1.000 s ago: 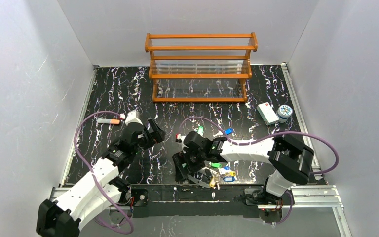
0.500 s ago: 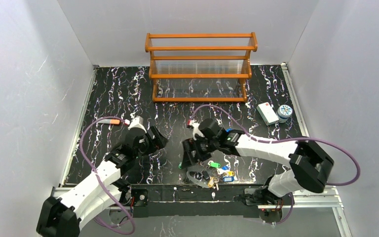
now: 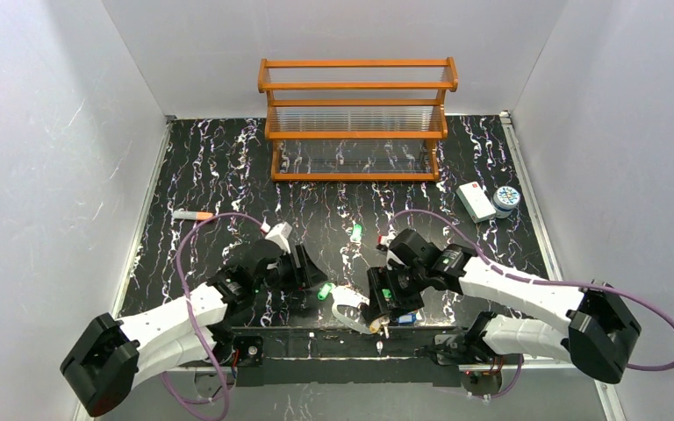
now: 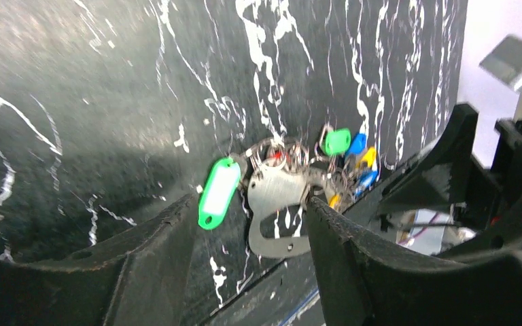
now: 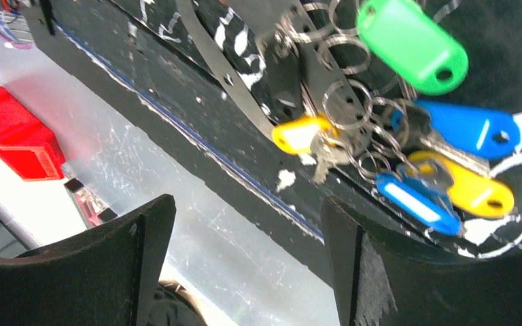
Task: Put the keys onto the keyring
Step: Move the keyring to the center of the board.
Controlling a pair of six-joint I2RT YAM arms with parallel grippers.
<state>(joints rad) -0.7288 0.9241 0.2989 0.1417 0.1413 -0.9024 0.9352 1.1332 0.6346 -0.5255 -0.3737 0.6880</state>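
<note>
The keyring (image 3: 346, 309), a thin silver oval loop, lies flat near the table's front edge; in the left wrist view the keyring (image 4: 277, 207) shows just beyond my fingertips. Keys (image 3: 397, 313) with green, blue and yellow tags bunch at its right end, and the keys (image 5: 442, 163) fill the right wrist view on small split rings. A loose green tag (image 4: 219, 192) lies left of the loop. My left gripper (image 3: 310, 274) is open, low over the table, its right finger (image 4: 353, 258) close to the loop's edge. My right gripper (image 3: 377, 303) is open above the bunch, holding nothing.
Another green-tagged key (image 3: 356, 232) lies alone mid-table. A wooden rack (image 3: 357, 118) stands at the back. A white box (image 3: 474, 200) and a round tin (image 3: 506, 197) sit at the right. An orange-tipped stick (image 3: 191, 214) lies at the left. The table's front edge (image 5: 197, 129) runs right beside the loop.
My left arm swung right and toward the near edge, up to the keyring, and its jaws narrowed. My right arm shifted right and rose a little, to above the key bunch.
</note>
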